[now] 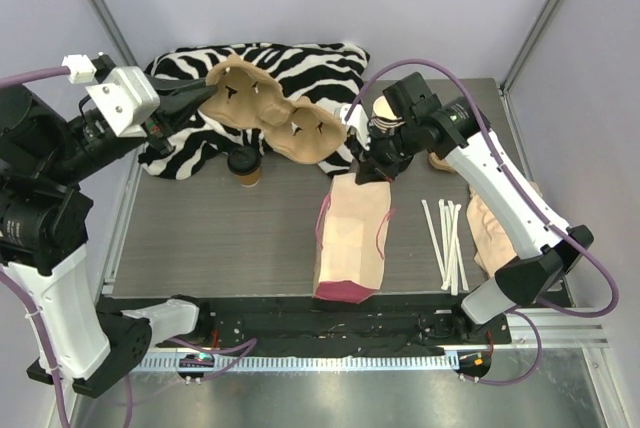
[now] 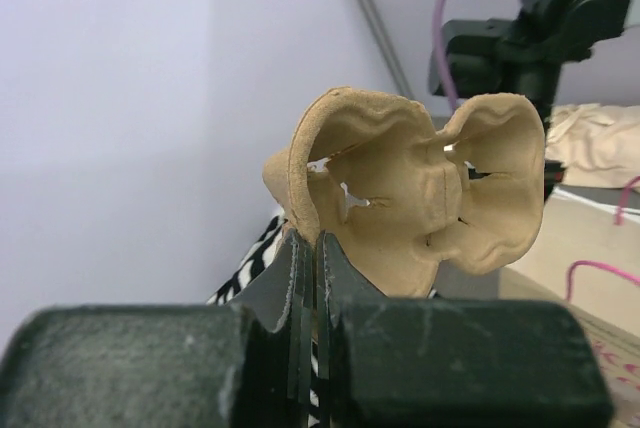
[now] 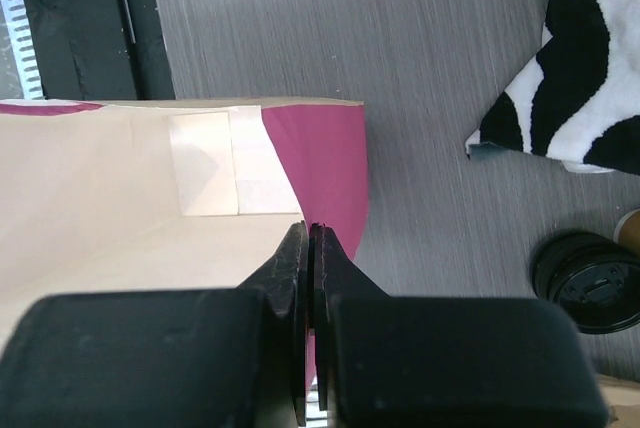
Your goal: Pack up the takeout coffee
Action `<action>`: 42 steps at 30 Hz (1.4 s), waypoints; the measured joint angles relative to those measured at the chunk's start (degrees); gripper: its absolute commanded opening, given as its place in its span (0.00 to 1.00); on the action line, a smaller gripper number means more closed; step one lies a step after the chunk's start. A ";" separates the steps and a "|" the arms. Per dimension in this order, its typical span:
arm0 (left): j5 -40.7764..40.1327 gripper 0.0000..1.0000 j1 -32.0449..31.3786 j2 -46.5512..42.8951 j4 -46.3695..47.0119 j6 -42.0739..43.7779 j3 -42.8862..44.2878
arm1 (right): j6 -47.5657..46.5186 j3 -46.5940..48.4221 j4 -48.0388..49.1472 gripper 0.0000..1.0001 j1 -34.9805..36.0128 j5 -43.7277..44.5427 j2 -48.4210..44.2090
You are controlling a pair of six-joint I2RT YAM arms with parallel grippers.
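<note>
Status: early, nothing packed.
- Takeout coffee (image 1: 247,164): lidded and upright on the desk (image 1: 200,238), just in front of the zebra cloth (image 1: 290,63). It is outside both carrier and bag.
- Pulp cup carrier (image 1: 275,120): held aloft with its rim pinched in my closed left tool (image 1: 208,98). Its cells are empty.
- Paper bag (image 1: 350,243): standing upright, its far rim pinched by my closed right tool (image 1: 372,174).
- Left to do, as I judge it: bag the empty carrier, then seat the cup in it.
- Unclear: whether the bag's mouth is open, and what sits behind the right arm.
</note>
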 measured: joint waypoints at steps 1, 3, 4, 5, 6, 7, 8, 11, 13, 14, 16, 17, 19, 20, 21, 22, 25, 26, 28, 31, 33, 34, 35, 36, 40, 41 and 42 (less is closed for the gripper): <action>1.22 0.00 0.00 -0.11 0.15 -0.63 0.00 | 0.26 -0.20 0.22 0.01 0.00 0.02 0.00; 3.50 0.00 0.02 -0.31 0.39 -2.29 0.00 | 1.14 -0.61 0.57 0.01 0.00 0.07 0.04; 4.39 0.00 0.00 -0.31 0.46 -3.04 0.00 | 1.49 -0.74 0.70 0.01 0.00 0.15 0.04; 6.08 0.00 0.00 -0.28 0.68 -4.61 -0.02 | 2.19 -0.76 0.94 0.01 0.00 0.44 0.07; 6.45 0.00 0.00 -0.28 0.70 -4.94 -0.02 | 2.75 -0.76 1.20 0.01 0.00 0.63 0.07; 7.15 0.00 -0.04 -0.24 0.87 -5.97 -0.31 | 3.45 -0.74 1.57 0.01 0.00 0.98 0.13; 7.74 0.00 -0.22 -0.24 0.90 -6.62 -0.66 | 4.17 -0.74 1.90 0.01 0.00 1.33 0.26; 7.87 0.00 -1.38 -0.20 0.92 -7.96 -2.27 | 6.16 -0.70 2.82 0.01 0.00 2.43 1.11; 6.29 0.00 -3.45 0.13 0.66 -7.87 -2.89 | 7.52 -0.70 3.39 0.01 0.00 3.45 1.62; 5.14 0.00 -4.68 0.33 0.44 -7.61 -2.91 | 8.07 -0.70 3.56 0.01 -0.02 3.96 1.84; 2.01 0.00 -7.89 1.16 -0.61 -6.49 -2.75 | 9.18 -0.70 3.91 0.01 -0.02 5.03 1.97; 0.24 0.00 -9.44 1.60 -1.09 -5.73 -2.71 | 9.60 -0.70 4.00 0.01 -0.02 5.44 1.97; -3.37 0.00 -12.85 2.67 -2.45 -3.91 -2.73 | 10.43 -0.68 4.33 0.01 -0.02 6.08 1.97; -5.62 0.00 -14.53 3.13 -3.19 -2.75 -2.75 | 10.67 -0.68 4.42 0.01 -0.02 6.29 1.97; -8.31 0.00 -16.61 3.50 -3.69 -1.53 -3.02 | 10.86 -0.68 4.48 0.01 -0.02 6.58 1.97; -10.56 0.00 -18.88 3.72 -4.26 -0.17 -3.41 | 11.06 -0.68 4.52 0.01 -0.02 6.84 1.97; -17.90 0.00 -25.57 3.96 -5.62 3.98 -4.63 | 12.00 -0.72 4.90 0.01 -0.02 8.13 1.95; -19.80 0.00 -27.19 4.00 -5.95 5.14 -4.90 | 12.31 -0.76 5.09 0.01 -0.02 8.76 1.95; -24.57 0.00 -31.82 4.13 -6.38 7.76 -5.27 | 12.90 -0.98 5.51 0.01 -0.02 9.86 1.92; -30.97 0.00 -37.86 4.24 -6.47 11.54 -6.19 | 13.81 -1.38 5.95 0.01 -0.07 11.41 1.92; -34.84 0.00 -41.42 4.20 -6.32 14.23 -7.43 | 14.10 -1.64 6.16 0.01 -0.07 12.00 1.90; -36.89 0.00 -43.04 4.20 -6.14 15.56 -8.22 | 14.23 -1.88 6.36 0.01 -0.07 12.13 1.86; -38.77 0.00 -44.61 4.17 -5.86 17.11 -9.27 | 14.27 -2.12 6.43 0.01 -0.07 12.33 1.79; -40.59 0.00 -46.07 4.00 -5.68 18.51 -10.62 | 14.29 -2.38 6.43 0.01 -0.07 12.44 1.73; -46.18 0.00 -49.94 3.74 -5.60 23.21 -15.82 | 14.21 -3.08 6.43 0.01 -0.07 12.46 1.33; -47.17 0.00 -50.58 3.74 -5.60 24.13 -16.70 | 14.19 -3.13 6.45 0.01 -0.07 12.46 1.18; -47.76 0.00 -51.06 3.76 -5.62 24.61 -17.20 | 14.19 -3.15 6.45 0.01 -0.07 12.46 1.03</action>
